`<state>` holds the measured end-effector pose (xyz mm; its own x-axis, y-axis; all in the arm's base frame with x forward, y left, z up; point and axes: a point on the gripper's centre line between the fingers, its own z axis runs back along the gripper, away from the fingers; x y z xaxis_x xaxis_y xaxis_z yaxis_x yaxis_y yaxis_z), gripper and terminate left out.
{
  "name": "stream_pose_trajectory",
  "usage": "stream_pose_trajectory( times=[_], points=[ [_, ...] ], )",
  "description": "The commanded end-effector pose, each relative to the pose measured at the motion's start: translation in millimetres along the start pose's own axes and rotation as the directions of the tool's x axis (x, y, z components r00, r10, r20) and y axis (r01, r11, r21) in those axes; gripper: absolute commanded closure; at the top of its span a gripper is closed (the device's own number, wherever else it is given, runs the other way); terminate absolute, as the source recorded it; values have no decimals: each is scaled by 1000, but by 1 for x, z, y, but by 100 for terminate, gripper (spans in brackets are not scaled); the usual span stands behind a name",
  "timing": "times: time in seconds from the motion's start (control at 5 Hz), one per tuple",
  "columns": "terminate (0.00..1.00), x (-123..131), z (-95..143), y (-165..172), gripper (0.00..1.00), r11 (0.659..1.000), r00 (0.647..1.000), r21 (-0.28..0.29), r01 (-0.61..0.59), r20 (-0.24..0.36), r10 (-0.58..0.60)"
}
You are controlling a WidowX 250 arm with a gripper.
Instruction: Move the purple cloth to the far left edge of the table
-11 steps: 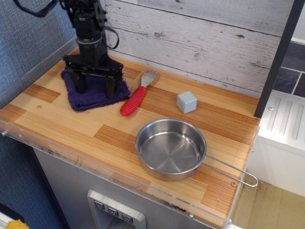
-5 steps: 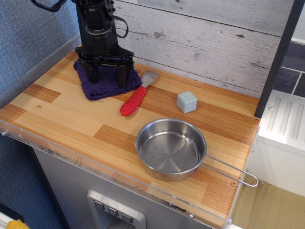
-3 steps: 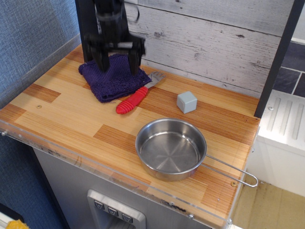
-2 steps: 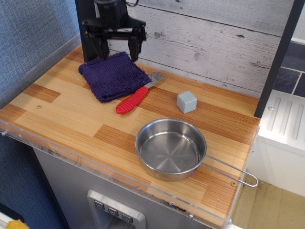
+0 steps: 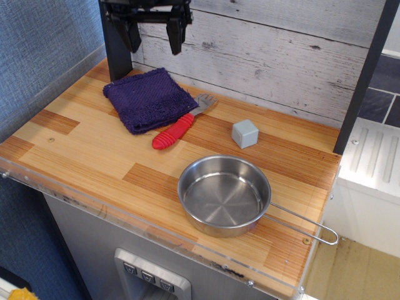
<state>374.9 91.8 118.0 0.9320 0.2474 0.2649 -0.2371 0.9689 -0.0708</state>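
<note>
hanging at the top of the frame, the gripper (image 5: 154, 34) has its two dark fingers spread wide and holds nothing. it sits directly above the back edge of the purple cloth (image 5: 149, 99), clear of it, with open air and the whitewashed wall between fingertips and fabric. the arm comes down from out of view, wrist slightly tilted, fingertips pointing at the table (image 5: 81, 156).

taking the purple cloth as the landmark: it lies flat in the back left part of the table, close to the wall, turned so it reads as a diamond, one corner toward the wall and one toward the front. its right corner touches or slightly overlaps the head of the red-handled utensil (image 5: 175, 130), which runs diagonally away toward the front. the grey cube (image 5: 245, 134) stands well to the right of the cloth, and the steel pan (image 5: 224, 195) further right and forward, near the acrylic front lip.

the relation that matters: the cloth lies straight below the pincer, slightly forward of it, so any regrasp is a plain descent. bare wood shows between the cloth and the left rim, so by my judgement the cloth is near the far left edge but not hard against it; whether that counts as finished is uncertain.
</note>
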Motion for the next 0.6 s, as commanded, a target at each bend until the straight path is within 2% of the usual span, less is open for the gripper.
stream_pose_trajectory(
  times=[0.0,0.2,0.4],
  points=[
    [0,0,47,-10,0,998,990,-1,61,130,-60],
    [0,0,47,-10,0,998,990,-1,61,130,-60],
    [100,0,47,-10,0,998,990,-1,61,130,-60]
  ],
)
